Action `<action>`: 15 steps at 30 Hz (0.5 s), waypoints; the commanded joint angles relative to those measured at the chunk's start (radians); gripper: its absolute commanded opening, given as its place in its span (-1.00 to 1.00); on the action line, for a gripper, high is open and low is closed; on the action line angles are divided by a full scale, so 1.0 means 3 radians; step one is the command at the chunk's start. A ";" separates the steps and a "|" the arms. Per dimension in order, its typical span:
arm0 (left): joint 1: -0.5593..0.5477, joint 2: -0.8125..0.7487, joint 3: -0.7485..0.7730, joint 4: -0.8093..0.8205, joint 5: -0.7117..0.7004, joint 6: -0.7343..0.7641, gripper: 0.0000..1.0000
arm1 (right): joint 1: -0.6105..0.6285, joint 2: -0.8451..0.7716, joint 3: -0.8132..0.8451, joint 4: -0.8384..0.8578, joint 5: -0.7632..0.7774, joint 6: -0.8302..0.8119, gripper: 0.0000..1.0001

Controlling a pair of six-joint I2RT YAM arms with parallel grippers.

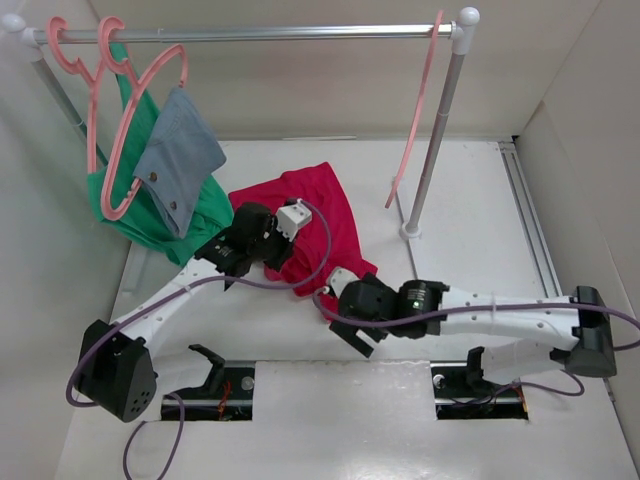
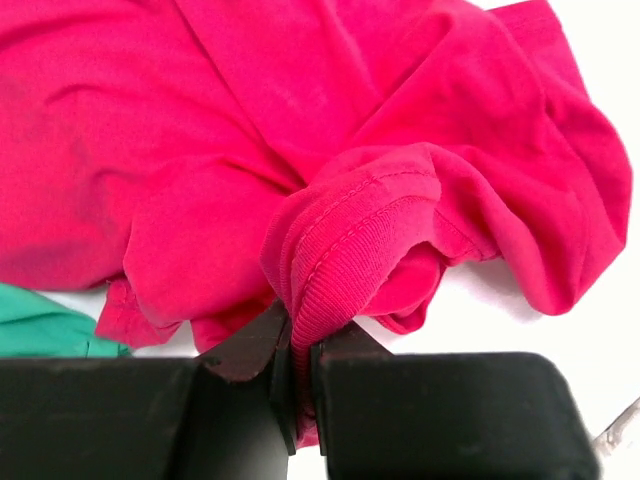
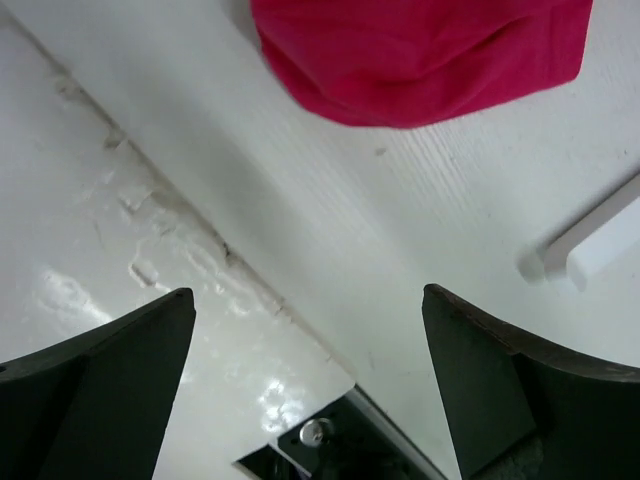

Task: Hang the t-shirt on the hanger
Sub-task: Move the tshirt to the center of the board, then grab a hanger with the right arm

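Progress: early by my reading; the t-shirt (image 1: 322, 212) lies crumpled on the desk (image 1: 480, 210), and no part of it is on the hanger (image 1: 421, 100)
Hanger: hooked at the right end of the rail (image 1: 260, 33), bare, well apart from the shirt; 2 other pink hangers (image 1: 66, 52) at the left end carry a green garment (image 1: 200, 215) and a grey-blue cloth (image 1: 180, 150)
Left gripper (image 2: 300, 350): clamped tight on a ribbed, stitched fold of the t-shirt; I take it for collar or hem, but I cannot tell which
Right gripper (image 3: 308, 300): spread wide, holding nothing; it hangs over bare desk just beside the shirt's near edge
Done: 1 pinch on the cloth; nothing more that I can see
Left: I judge a 2nd hold is needed; then lifting and opening the shirt, fetching the hanger, and working its shoulders in through the neck
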State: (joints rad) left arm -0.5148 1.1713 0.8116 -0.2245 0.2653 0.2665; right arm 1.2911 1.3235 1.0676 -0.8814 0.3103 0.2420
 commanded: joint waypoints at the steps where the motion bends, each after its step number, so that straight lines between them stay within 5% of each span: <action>1: 0.0024 -0.0059 -0.0062 0.0145 -0.0082 -0.0111 -1.00 | 0.0195 -0.0300 0.0117 -0.0411 0.0320 0.0410 1.00; 7: 0.0024 -0.0161 -0.0169 0.0176 -0.0082 -0.0045 -1.00 | 0.0446 -0.0837 0.0608 -0.0575 0.0668 0.0487 0.97; 15: 0.0024 -0.0264 -0.0271 0.0272 -0.0270 0.0053 -1.00 | 0.0569 -0.0332 0.1865 -0.0462 0.0297 -0.0392 0.97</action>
State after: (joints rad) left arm -0.5144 1.1332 0.7433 -0.1978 0.2131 0.2676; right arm 1.4513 1.1591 1.5253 -1.0374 0.4603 0.2516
